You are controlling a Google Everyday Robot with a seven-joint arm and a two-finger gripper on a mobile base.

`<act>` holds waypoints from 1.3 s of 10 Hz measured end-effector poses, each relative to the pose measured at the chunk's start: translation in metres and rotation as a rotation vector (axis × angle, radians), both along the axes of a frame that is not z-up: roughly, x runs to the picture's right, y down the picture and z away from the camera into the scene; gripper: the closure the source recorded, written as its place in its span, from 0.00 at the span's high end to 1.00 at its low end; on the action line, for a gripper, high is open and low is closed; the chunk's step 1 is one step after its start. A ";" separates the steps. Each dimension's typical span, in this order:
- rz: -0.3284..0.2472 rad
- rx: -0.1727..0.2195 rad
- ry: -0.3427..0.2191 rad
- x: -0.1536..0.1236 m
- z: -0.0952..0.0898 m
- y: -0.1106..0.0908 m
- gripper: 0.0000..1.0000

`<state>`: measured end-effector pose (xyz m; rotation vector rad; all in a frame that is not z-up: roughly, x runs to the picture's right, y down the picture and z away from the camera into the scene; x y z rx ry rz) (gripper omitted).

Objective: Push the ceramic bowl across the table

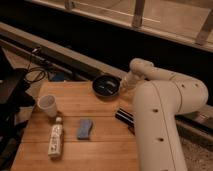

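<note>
Camera view shows the table [100, 107] from above one of its corners, with the white arm [165, 115] bending over the right edge. The ceramic bowl [106, 85] sits at the far edge of the table, near the far right corner, and it looks flat on the wood. The gripper [124, 86] is at the end of the arm, just beside the right side of the bowl and low over the tabletop — touching the rim or almost touching it, I cannot tell which.

To do this step well, I think the push should go low on the wall of the bowl and through its middle, slowly, so the bowl slides and does not turn away or tip. The free way is toward the left along the far edge. A push toward the near edge meets other things — the dark flat objects just to the right of that way and the blue sponge [85, 128] at its left side.

A dark flat object [125, 116] lies at the right edge, under the arm.
</note>
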<state>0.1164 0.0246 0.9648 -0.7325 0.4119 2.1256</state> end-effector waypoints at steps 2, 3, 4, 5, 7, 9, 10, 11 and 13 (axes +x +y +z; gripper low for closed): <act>-0.017 0.009 -0.037 -0.015 0.004 -0.004 0.00; -0.025 0.010 -0.052 -0.021 0.005 -0.005 0.00; -0.033 0.010 -0.067 -0.027 0.007 -0.005 0.00; -0.046 0.009 -0.092 -0.036 0.010 -0.006 0.00; -0.061 0.006 -0.122 -0.048 0.014 -0.006 0.00; -0.074 0.009 -0.153 -0.063 0.016 -0.008 0.00; -0.085 0.007 -0.154 -0.066 0.016 -0.008 0.03; -0.091 0.007 -0.135 -0.064 0.016 -0.010 0.11; -0.104 0.008 -0.145 -0.061 0.011 -0.011 0.22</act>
